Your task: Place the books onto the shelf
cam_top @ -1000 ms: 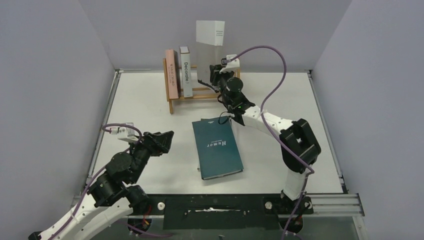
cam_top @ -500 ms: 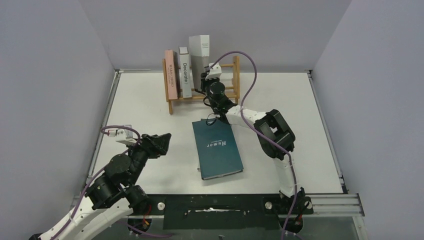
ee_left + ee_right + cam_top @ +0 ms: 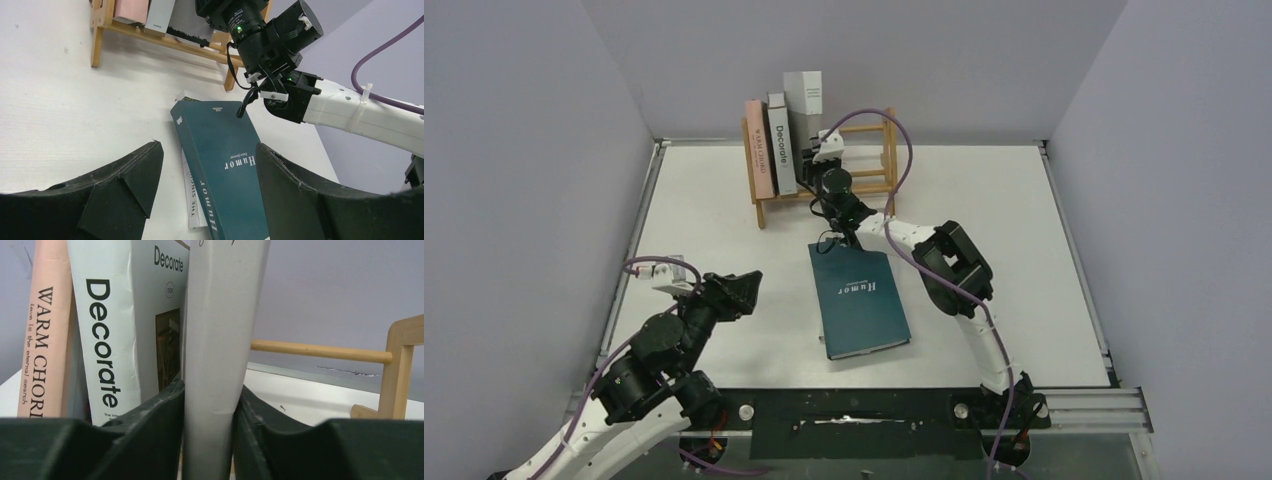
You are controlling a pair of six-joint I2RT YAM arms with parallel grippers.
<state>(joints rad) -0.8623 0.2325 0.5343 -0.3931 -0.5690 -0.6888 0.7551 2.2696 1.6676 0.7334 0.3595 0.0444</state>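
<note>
Light-wood slatted rack [image 3: 320, 351] at the table's back holds, upright:
- pink book "WARM CHORD" [image 3: 42, 340]
- pale "Decorate" book [image 3: 107, 340]
- plain grey book [image 3: 220, 340], pinched by the right gripper [image 3: 209, 410]

Dark teal "Humor" book [image 3: 857, 298] lies flat mid-table. Left gripper [image 3: 208, 150] is spread, empty.

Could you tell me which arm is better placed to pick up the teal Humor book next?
Left: the left gripper is open and faces the Humor book, while the right gripper clasps the grey book on the shelf.
</note>
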